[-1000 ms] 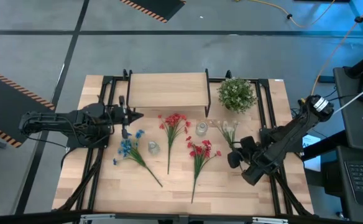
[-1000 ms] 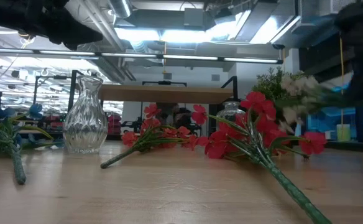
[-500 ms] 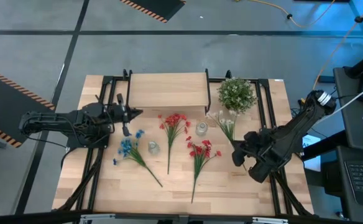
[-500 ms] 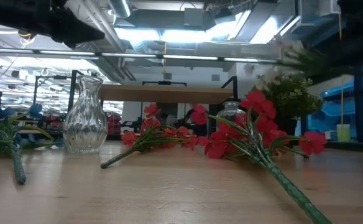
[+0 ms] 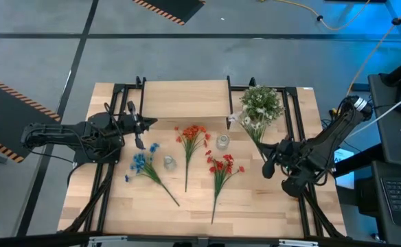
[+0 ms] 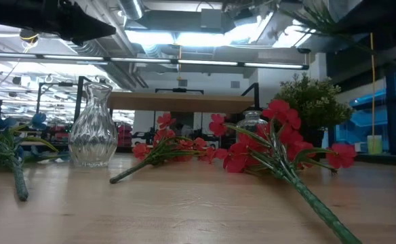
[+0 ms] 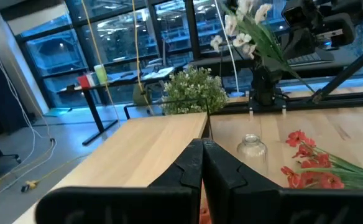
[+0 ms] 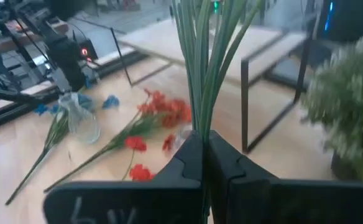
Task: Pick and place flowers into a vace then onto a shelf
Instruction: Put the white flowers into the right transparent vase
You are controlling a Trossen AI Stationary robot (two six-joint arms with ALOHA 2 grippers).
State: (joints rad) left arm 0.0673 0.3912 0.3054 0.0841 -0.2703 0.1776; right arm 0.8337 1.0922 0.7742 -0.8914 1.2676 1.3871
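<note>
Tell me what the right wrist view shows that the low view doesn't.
Only the right wrist view: the right gripper shut on the white flower's stems, and the blue sprig's blooms from above. Only the low view: the shelf edge-on. Both: the bushy green plant, the glass vase and red sprigs on the table.

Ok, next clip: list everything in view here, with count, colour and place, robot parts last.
Table: one, light wood, under everything.
Shelf: one, light wood on black legs, at the table's back.
Bushy plant: one, green, right of the shelf.
Glass vases: two, clear, one by the blue flower, one centre.
Blue flower: one, lying left.
Orange-red flower: one, lying centre.
Red flower: one, lying right of centre.
White flower: one, lifted, held by the right gripper.
Left gripper: shut, empty, by the shelf's left end.
Right gripper: shut on the stems.
</note>
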